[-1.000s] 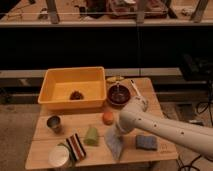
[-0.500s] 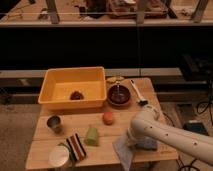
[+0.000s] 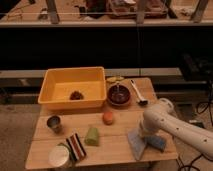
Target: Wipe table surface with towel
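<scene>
- Towel (image 3: 136, 142): pale grey-blue cloth, partly lifted and hanging limp from the gripper onto the near right of the table surface (image 3: 115, 135), just beside a darker blue pad (image 3: 158, 142).
- Gripper (image 3: 146, 133): behind the white arm's bulk at the towel's upper edge; its jaws are closed, with cloth pinched between them.
- Step in hand, as judged: the cloth is to be pressed down and dragged across the bare planks. Even downward pressure is advised, so that the limp cloth is kept from bunching.
- Hazards noted: an orange ball (image 3: 108, 117) and a green block (image 3: 92, 135) lie near the towel's left; strokes are best kept short of them.
- Arm pose: entered from the lower right, elbow raised, wrist bent down to the table.
</scene>
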Robot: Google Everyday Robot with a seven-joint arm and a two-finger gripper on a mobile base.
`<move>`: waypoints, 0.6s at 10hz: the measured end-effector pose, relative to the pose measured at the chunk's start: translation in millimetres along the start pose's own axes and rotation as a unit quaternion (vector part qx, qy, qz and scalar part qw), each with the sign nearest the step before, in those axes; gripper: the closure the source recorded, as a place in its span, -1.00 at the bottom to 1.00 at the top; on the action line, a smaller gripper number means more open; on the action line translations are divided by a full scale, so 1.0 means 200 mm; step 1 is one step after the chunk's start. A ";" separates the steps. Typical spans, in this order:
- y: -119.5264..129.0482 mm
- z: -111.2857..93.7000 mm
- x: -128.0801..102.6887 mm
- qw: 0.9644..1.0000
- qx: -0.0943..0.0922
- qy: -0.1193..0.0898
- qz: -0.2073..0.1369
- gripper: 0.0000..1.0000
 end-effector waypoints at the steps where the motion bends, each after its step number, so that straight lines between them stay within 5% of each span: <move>1: 0.00 0.01 0.10 1.000 -0.001 0.004 0.002 0.79; 3: -0.05 0.02 0.24 1.000 -0.004 0.009 -0.003 0.79; 6: -0.34 -0.02 0.38 0.999 -0.002 0.022 -0.035 0.79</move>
